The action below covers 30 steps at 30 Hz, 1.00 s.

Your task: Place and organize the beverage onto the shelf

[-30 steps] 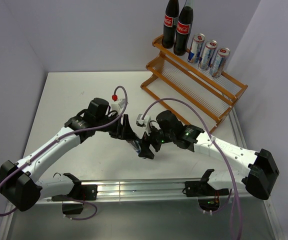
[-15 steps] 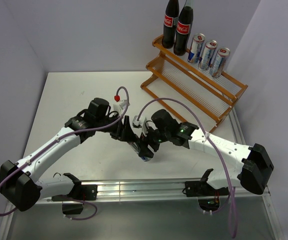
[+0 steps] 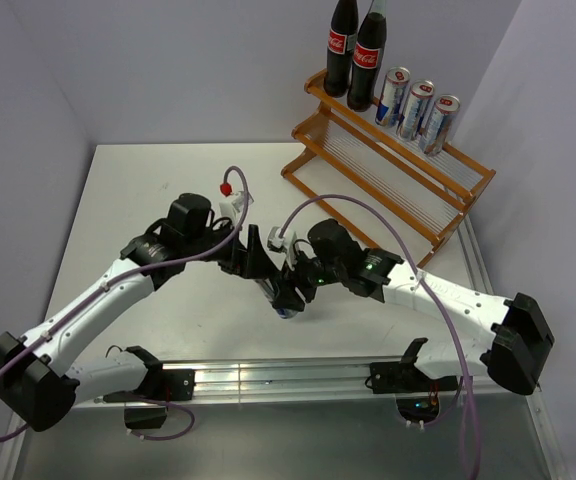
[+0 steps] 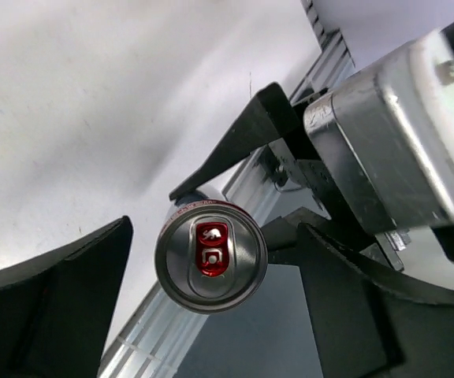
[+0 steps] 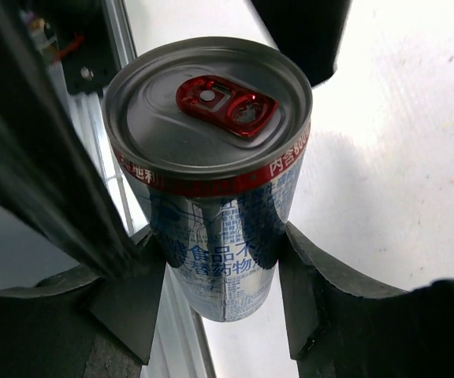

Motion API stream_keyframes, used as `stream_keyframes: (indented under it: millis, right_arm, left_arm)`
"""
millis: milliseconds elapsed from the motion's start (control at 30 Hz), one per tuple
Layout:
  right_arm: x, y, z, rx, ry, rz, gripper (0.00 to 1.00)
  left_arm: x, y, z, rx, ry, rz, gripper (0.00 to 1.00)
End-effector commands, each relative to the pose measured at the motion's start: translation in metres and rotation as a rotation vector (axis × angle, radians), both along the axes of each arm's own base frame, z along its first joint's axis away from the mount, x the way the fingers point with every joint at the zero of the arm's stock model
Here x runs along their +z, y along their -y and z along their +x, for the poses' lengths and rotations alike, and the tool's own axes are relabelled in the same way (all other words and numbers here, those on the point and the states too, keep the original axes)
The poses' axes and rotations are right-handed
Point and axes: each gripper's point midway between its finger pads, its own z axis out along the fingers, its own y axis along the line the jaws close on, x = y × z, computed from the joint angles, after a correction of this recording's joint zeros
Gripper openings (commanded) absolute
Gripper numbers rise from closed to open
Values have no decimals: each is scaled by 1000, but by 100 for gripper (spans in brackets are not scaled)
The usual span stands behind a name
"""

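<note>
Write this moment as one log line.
right pincer: shut on can | left pincer: open | shelf: two bottles, three cans

At the right wrist, the slim silver-blue can with the red pull-tab has its base in view between the jaws of the right gripper, and those jaws run off the lower edge. At the left wrist only the can's lid shows, with the body hidden behind it. The left gripper is cut off at the bottom too. From above, both grippers all but bury the can, and the two dark cola bottles with red labels lose their tops to the upper edge.
</note>
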Motion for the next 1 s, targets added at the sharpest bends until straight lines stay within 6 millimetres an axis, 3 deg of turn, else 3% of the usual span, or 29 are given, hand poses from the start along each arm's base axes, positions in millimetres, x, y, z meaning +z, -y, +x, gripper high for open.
stream_keyframes:
  millis: [0, 100, 233, 267, 333, 367, 500, 700, 967]
  right_arm:
    - [55, -17, 8, -8, 118, 202, 0]
    - [53, -15, 11, -40, 123, 206, 0]
    - [50, -10, 24, -125, 111, 193, 0]
    - [49, -9, 27, -147, 107, 197, 0]
    - [55, -4, 35, -202, 136, 214, 0]
    - [57, -3, 39, -231, 139, 232, 0]
    - [82, 16, 61, -397, 200, 316, 0]
    - [114, 74, 106, -712, 319, 425, 0]
    - [152, 150, 140, -961, 518, 393, 0]
  left_arm:
    - [62, 2, 15, 74, 163, -113, 93]
    - [79, -8, 26, 188, 192, -118, 98]
    - [96, -36, 50, 439, 213, -94, 100]
    - [97, -54, 64, 567, 242, -57, 100]
    - [104, -77, 68, 690, 255, -32, 100]
    - [106, -98, 78, 811, 291, 0, 99]
    - [117, -145, 74, 992, 384, 48, 99]
    - [103, -190, 67, 1116, 476, 188, 99]
    - [78, -196, 63, 1109, 503, 209, 100]
